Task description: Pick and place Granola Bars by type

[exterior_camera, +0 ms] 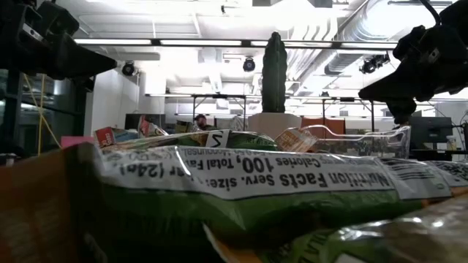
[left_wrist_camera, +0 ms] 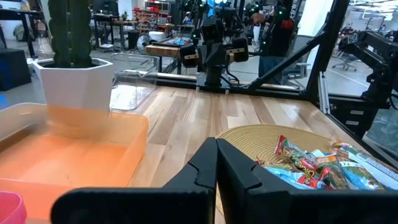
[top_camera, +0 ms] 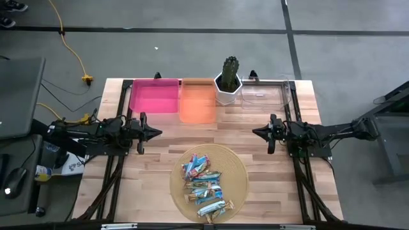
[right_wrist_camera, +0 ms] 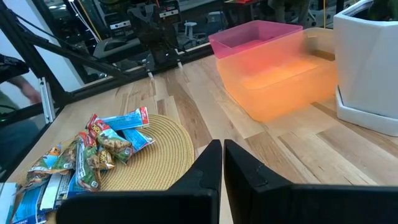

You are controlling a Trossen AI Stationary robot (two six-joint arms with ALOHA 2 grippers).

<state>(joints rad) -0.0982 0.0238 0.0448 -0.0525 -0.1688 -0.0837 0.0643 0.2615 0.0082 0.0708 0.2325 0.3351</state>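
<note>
Ahead of my fingers and between my 2 arms lies the round woven mat, on which the Granola Bars sit in 1 loose heap of blue-and-white, brown and green wrappers; none is in my grasp. Beyond my fingertips, along the far edge of the wooden table, stand 3 bins in a row: the pink bin, the orange bin touching it, and the clear bin, with the green cactus in its white pot wedged between the orange and clear ones. Nothing stands between either set of fingertips and the heap; in the low view a green wrapper with nutrition print fills the foreground and hides most of the table. My left gripper is held above the bare wood, well apart from the mat, its fingers clenched together on nothing and pointing across the table toward my right gripper. The right gripper mirrors that pose, level and fingers pressed shut on nothing, pointing back at the left. Both forearms lie flat and low over their black frames, 1 at each side of the table.
</note>
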